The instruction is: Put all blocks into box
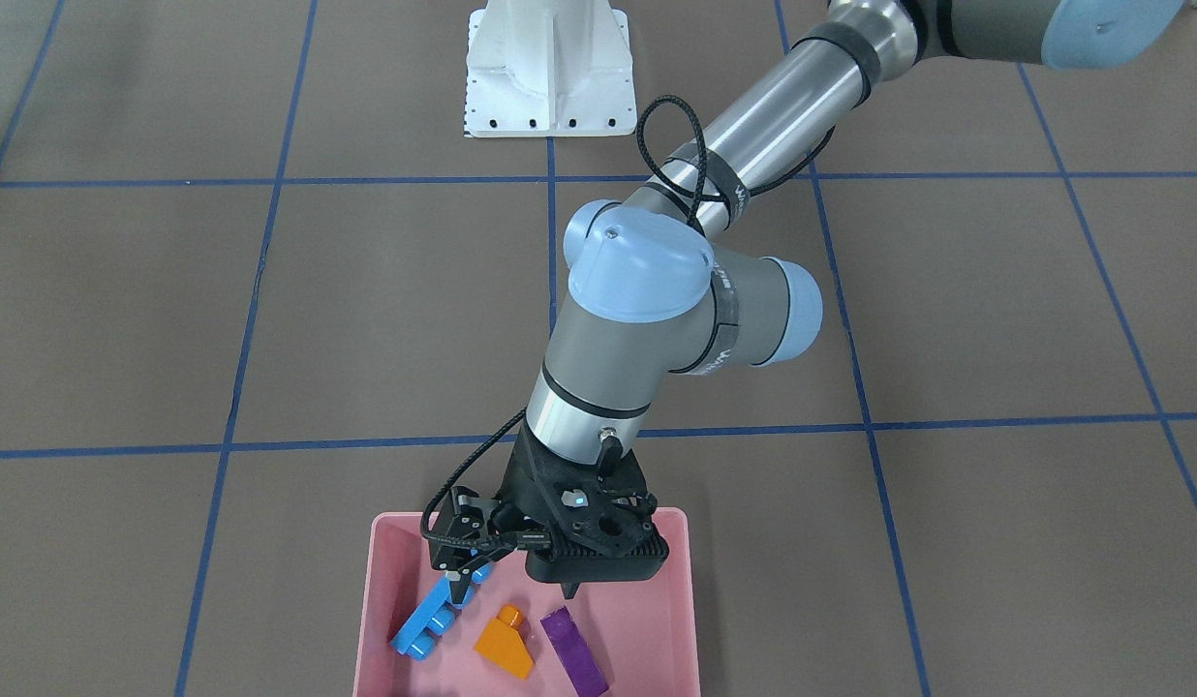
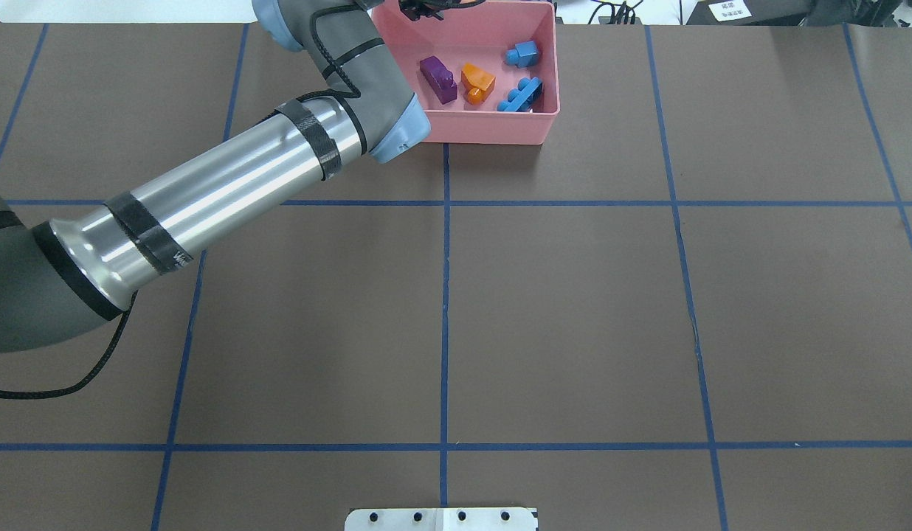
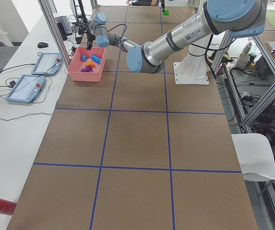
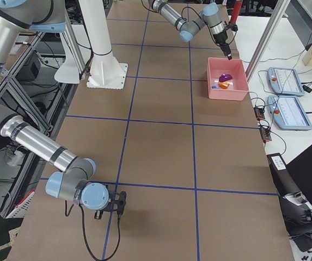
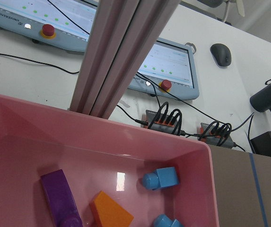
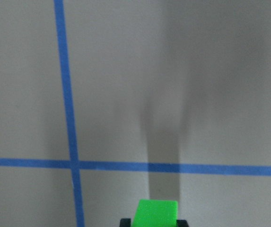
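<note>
The pink box (image 2: 485, 133) stands at the table's far edge. In it lie the long purple brick (image 2: 437, 78), the orange sloped brick (image 2: 477, 80), the long blue brick (image 2: 521, 95) and the small blue brick (image 2: 524, 53). My left gripper (image 1: 460, 569) hangs above the box near its far wall, empty and apparently open. No finger shows in the left wrist view, which looks down on the box (image 5: 78, 156) and the small blue brick (image 5: 161, 178). My right gripper (image 6: 157, 223) is shut on the green brick (image 6: 157, 212), just above the table at the far right end (image 4: 117, 209).
The white metal base (image 1: 550, 68) stands at the robot's side of the table. Beyond the box are an aluminium post (image 5: 121, 52), two teach pendants (image 5: 170, 66) and cables. Blue tape lines cross the brown table (image 2: 574, 310).
</note>
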Available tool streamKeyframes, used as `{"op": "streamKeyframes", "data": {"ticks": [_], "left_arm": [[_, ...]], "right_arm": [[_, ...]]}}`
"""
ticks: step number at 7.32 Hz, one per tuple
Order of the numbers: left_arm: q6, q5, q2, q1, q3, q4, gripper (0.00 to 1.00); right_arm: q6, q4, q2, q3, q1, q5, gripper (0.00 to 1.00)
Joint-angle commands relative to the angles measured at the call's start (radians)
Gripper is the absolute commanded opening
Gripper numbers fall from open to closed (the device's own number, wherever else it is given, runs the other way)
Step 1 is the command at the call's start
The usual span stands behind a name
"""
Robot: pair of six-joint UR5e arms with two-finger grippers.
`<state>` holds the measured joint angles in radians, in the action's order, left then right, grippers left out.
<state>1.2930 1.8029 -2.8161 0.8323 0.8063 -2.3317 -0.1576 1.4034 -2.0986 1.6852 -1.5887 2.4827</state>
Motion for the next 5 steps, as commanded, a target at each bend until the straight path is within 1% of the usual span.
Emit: {"op": "streamKeyframes", "data": {"ticks": [1, 2, 3, 4, 5], "left_arm": [[-0.009, 0.114, 0.051, 0.027, 0.145, 0.137, 1.00], [-0.012, 0.168, 0.129, 0.060, 0.254, 0.168, 1.00], [-0.041, 0.232, 0.217, 0.127, 0.365, 0.225, 1.00], [-0.116, 0.269, 0.283, 0.190, 0.481, 0.329, 1.00], [-0.253, 0.272, 0.385, 0.209, 0.631, 0.463, 1.00]], "right_arm": [[0.006, 0.301, 0.146, 0.192, -0.022, -0.019, 0.00], [0.006, 0.456, 0.313, 0.192, -0.023, -0.030, 0.00], [0.009, 0.640, 0.494, 0.188, -0.024, -0.042, 0.00], [0.089, 0.786, 0.673, 0.185, -0.022, -0.044, 0.00], [0.199, 0.827, 0.794, 0.186, 0.007, -0.045, 0.00]]}}
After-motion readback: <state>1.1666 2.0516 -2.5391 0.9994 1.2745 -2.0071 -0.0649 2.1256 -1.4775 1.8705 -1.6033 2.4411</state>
